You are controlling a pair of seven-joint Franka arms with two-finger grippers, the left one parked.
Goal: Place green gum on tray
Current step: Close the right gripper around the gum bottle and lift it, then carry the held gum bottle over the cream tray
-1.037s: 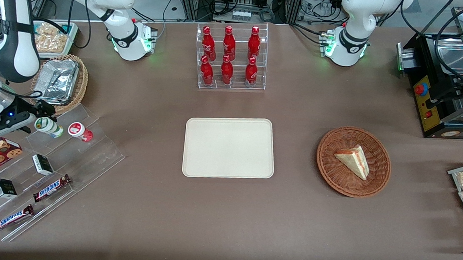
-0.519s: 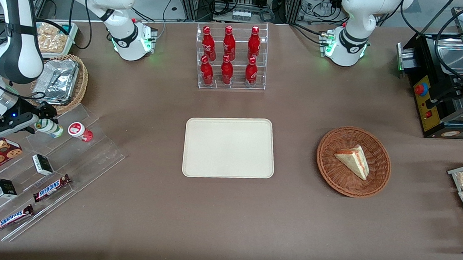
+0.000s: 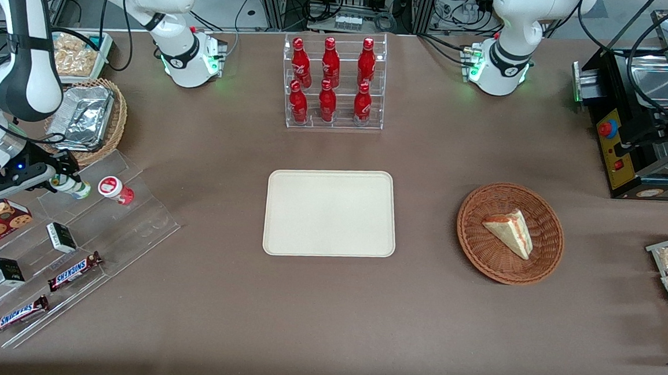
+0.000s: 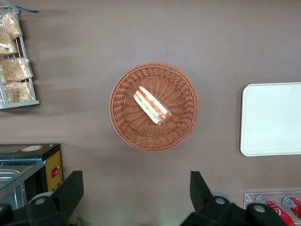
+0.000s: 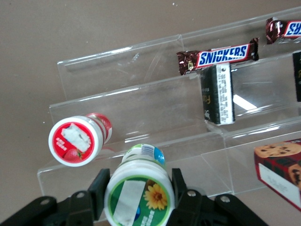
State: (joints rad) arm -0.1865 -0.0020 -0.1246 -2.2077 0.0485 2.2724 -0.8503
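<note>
The green gum [image 5: 137, 197] has a white body and a green lid bearing a yellow flower, held in the black pincer [image 5: 138, 195]; the canister [image 5: 76, 140] beside it is red and white. The tray [image 3: 330, 213] is plain cream on a brown surface [image 3: 326, 314], and the bottles [image 3: 330, 80] are red.

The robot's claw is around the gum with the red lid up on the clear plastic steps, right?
Not quite. The gripper is around the green gum, not the red-lidded one. The right wrist view shows the green lid between the fingers, while the red gum sits beside it, untouched. Both are on the clear steps.
</note>
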